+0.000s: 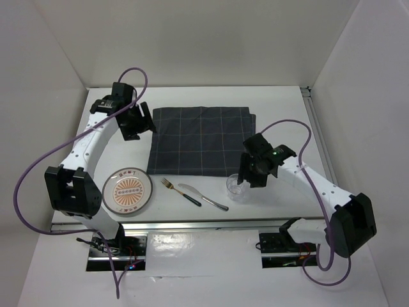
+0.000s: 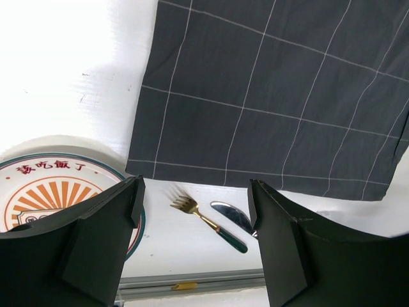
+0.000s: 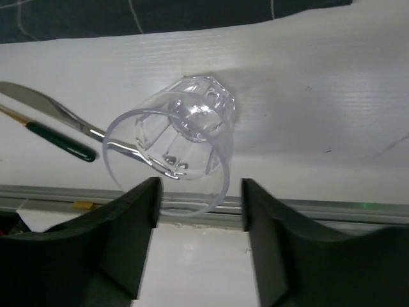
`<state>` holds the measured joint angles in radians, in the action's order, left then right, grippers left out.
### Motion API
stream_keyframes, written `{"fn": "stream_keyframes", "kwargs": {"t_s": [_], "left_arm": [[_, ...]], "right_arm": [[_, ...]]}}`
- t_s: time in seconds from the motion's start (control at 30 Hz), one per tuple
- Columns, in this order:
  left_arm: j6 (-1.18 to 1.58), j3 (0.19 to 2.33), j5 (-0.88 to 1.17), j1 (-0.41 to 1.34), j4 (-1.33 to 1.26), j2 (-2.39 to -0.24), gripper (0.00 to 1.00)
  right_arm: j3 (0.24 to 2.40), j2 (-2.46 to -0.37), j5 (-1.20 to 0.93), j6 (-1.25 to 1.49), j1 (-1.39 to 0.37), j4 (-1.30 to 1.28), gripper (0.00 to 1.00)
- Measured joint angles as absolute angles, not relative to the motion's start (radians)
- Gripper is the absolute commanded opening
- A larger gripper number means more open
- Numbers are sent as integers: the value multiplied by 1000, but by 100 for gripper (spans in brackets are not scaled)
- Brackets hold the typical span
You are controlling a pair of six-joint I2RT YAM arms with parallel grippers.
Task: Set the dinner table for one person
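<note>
The white dinner table [image 1: 281, 109] carries a dark grey grid cloth [image 1: 201, 141] spread at its middle. In front of the cloth lie a plate with an orange sunburst [image 1: 127, 191], a gold fork with a green handle [image 1: 177, 190], a silver knife [image 1: 203, 197] and a clear glass [image 1: 237, 187]. My left gripper [image 1: 136, 121] is open and empty, above the cloth's left edge. In the left wrist view the left gripper [image 2: 195, 188] frames the fork [image 2: 208, 222]. My right gripper [image 1: 249, 173] is open just above the glass [image 3: 185, 137], not touching it.
White walls stand on three sides of the table. A metal rail [image 1: 192, 225] runs along the near edge, just in front of the plate, cutlery and glass. Purple cables loop from both arms. The knife's handle end lies near the glass base [image 3: 137, 153].
</note>
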<state>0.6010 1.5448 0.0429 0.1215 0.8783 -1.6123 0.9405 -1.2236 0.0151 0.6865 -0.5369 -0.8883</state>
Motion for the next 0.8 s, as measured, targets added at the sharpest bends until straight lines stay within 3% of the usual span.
{"fn": "stream_keyframes", "kwargs": {"t_s": [0.17,0.23,0.33,0.37,0.4,0.53,0.8], "left_arm": [[601,1535,50,121,879,-1612,83],[601,1535,50,121,879,-1612,83],[601,1535,50,121,879,-1612,83],[601,1535,50,121,879,-1612,83],[601,1535,50,121,879,-1612,83],[601,1535,50,121,879,-1612,83],[600,1535,50,121,882,-1605,83]], "right_arm": [[888,-1255,20,728,-537,-872,46],[870,-1255,21,738,-537,-868,30],[857,-1255,29,754,-537,-866,15],[857,-1255,38,753,-537,-865,3],[859,-1255,39,759,-537,-867,0],[930,-1256,79,750,-541,-932,0],[1371,-1376,161,604,-473,-984,0]]}}
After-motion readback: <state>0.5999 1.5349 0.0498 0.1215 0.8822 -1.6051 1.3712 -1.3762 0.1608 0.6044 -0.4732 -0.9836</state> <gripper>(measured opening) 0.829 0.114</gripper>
